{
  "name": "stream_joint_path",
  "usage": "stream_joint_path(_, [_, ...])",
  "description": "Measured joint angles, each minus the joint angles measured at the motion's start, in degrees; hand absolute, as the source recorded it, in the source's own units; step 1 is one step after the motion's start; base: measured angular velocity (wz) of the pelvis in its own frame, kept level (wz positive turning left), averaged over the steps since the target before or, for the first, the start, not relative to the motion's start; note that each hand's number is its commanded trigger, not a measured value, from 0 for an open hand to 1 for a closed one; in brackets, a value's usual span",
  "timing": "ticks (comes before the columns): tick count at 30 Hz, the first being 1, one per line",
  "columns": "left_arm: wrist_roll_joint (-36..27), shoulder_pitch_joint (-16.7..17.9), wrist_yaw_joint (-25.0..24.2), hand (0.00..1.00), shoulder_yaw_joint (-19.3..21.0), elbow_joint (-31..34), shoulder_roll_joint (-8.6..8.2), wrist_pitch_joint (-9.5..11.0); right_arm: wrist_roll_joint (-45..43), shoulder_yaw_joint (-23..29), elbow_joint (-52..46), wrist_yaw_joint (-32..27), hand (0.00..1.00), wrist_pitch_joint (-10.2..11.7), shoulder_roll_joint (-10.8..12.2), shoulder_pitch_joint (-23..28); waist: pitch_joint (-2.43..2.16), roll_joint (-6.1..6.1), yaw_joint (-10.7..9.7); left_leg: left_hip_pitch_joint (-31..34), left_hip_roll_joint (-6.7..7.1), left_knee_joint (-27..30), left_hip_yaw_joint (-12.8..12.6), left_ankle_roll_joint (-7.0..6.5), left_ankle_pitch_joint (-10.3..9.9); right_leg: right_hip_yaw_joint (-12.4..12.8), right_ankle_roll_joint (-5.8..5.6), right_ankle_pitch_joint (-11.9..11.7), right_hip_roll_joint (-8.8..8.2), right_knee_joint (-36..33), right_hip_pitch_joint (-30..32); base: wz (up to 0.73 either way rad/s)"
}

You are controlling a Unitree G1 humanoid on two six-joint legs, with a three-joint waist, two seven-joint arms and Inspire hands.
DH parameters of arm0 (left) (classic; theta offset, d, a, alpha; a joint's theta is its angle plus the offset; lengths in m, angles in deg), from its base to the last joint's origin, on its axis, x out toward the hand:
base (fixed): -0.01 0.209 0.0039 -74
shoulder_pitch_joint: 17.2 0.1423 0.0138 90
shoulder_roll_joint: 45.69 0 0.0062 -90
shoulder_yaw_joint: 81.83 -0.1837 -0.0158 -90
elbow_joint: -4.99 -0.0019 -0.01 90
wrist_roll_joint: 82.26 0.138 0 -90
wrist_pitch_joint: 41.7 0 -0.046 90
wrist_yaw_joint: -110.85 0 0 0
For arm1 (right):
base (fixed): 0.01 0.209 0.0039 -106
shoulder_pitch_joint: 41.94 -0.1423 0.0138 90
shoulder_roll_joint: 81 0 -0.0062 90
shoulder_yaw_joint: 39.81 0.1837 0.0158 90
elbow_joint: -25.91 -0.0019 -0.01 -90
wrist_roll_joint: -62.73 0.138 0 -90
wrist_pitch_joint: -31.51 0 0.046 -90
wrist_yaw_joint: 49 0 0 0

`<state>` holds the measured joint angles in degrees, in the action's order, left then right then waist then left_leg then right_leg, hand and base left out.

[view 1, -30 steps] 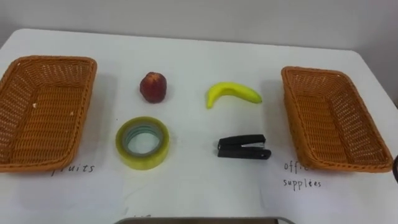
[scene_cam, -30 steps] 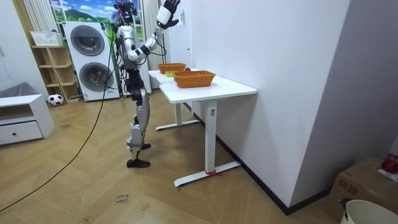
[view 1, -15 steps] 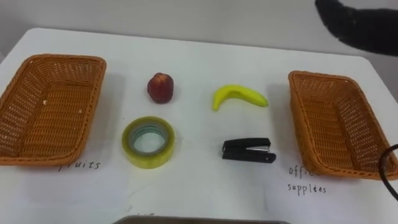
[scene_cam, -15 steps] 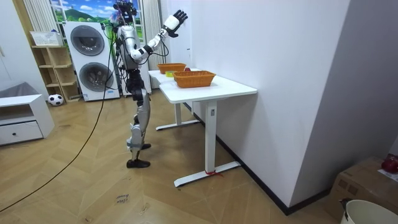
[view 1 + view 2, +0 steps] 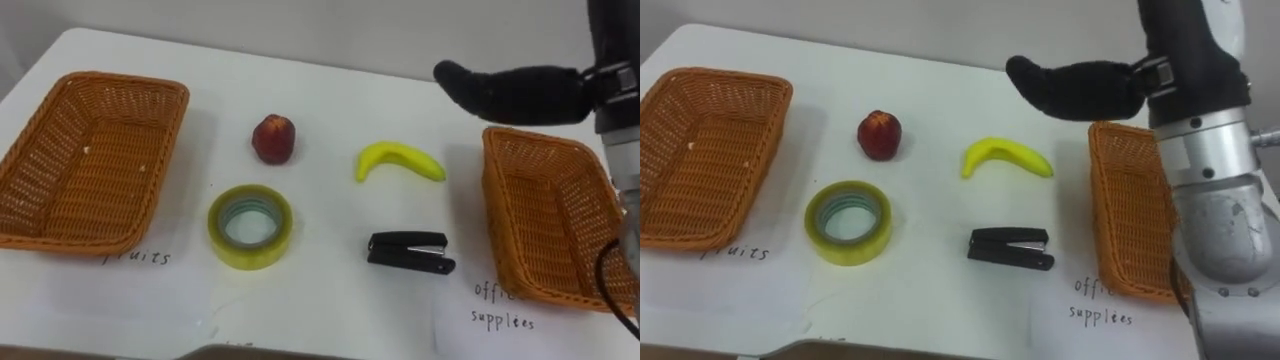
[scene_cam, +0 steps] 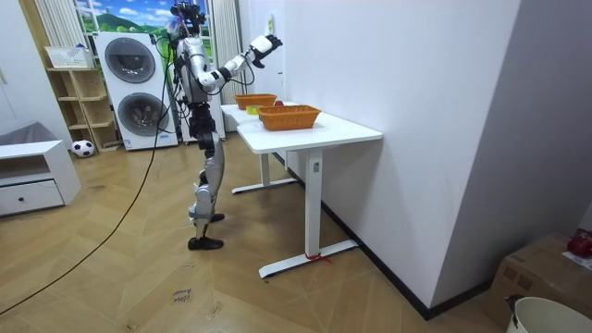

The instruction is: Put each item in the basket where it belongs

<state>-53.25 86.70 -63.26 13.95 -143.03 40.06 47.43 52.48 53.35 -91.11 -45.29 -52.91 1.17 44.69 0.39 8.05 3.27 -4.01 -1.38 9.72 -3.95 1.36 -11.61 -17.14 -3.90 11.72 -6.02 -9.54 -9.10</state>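
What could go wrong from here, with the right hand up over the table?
The black right hand hovers open near the far rim of the right-side woven wicker basket; lowering, it might clip that rim and shift the basket. The curved yellow banana and the black stapler lie close together, so reaching for one could nudge the other.

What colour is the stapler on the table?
The stapler is black, clearest in the left eye view.
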Motion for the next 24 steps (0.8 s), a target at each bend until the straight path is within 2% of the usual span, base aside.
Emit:
stream_joint_path(3, [0.0,-0.6,0.0,0.00,0.1,0.1,0.18,0.0,0.4,-0.4,1.9,3.5,0.00,-0.5,-0.1,0.1,-0.06,0.08,0.2,0.2,0.01,0.0,0.2,0.00,0.0,0.0,0.00,0.0,0.01,0.0,0.0,0.02])
stream_joint_path(6, [0.0,-1.1,0.0,0.00,0.0,0.1,0.30,0.0,0.7,-1.9,2.4,6.4,0.00,-1.9,-0.2,0.1,-0.04,0.05,0.2,0.2,0.02,0.1,0.2,0.00,0.0,1.3,0.00,0.0,0.07,0.0,0.0,0.00])
stream_joint_path(11, [0.0,-1.9,-0.3,0.00,0.2,0.1,0.55,0.0,0.7,-3.1,2.4,10.4,0.00,-2.4,-0.2,0.1,0.10,-0.15,0.4,0.4,0.04,0.1,0.3,0.00,0.0,1.4,0.00,0.0,0.08,0.0,0.0,0.01])
stream_joint_path(18, [0.4,-2.1,-1.5,0.00,0.3,0.7,1.02,-0.1,0.6,-3.7,2.7,15.6,0.00,-5.0,-0.4,0.2,-0.09,0.13,0.5,0.4,0.06,0.1,0.4,0.00,0.0,1.3,0.00,0.0,0.07,0.0,0.1,0.00])
stream_joint_path(24, [0.5,-2.3,-1.9,0.00,0.2,2.2,1.47,-0.6,-0.2,-3.8,6.3,20.1,0.00,-7.2,-1.8,0.2,-0.30,0.43,0.6,0.3,0.08,0.0,0.7,0.00,0.0,1.3,0.00,0.0,0.07,-0.1,0.0,0.01])
